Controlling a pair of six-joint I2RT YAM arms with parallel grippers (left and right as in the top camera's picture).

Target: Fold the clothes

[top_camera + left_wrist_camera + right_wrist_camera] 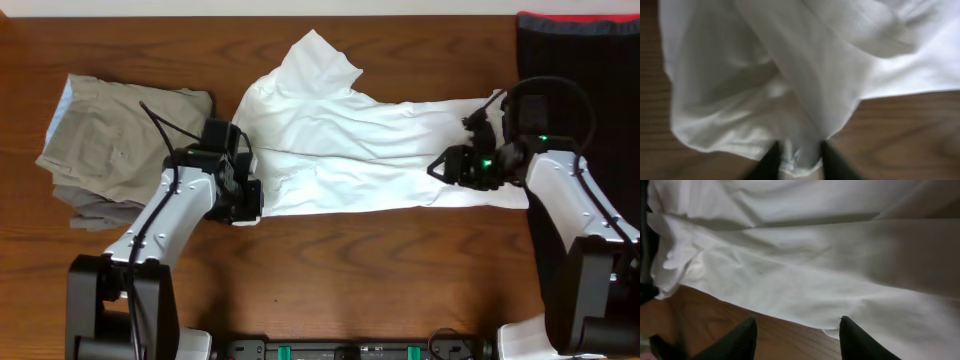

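Surface: a dark brown wooden surface (400, 270), seen from above, with a pale strip along the far side.
Count of clothes: three pieces; one white T-shirt (350, 150), one pair of khaki trousers (120, 140), one black garment (580, 60) with a red band.
Count of arms: two, each with one end effector.
T-shirt place: it lay spread across the middle of the surface, long from left to right and wrinkled, with one part pointing to the far edge.
Trousers: folded, at the left, just beside the T-shirt.
Black garment: at the far right corner, partly under the right arm.
Left end effector (797, 150): its fingers (771, 162) were clamped on a bunch of the T-shirt's left lower part.
Right end effector (797, 322): its fingers (742, 340) stood apart and held nothing, just at the T-shirt's hem near the right end.
Edges: the near hem ran almost straight from one end effector to the other.
Open room: bare wood showed in front of the hem, between the two arms.
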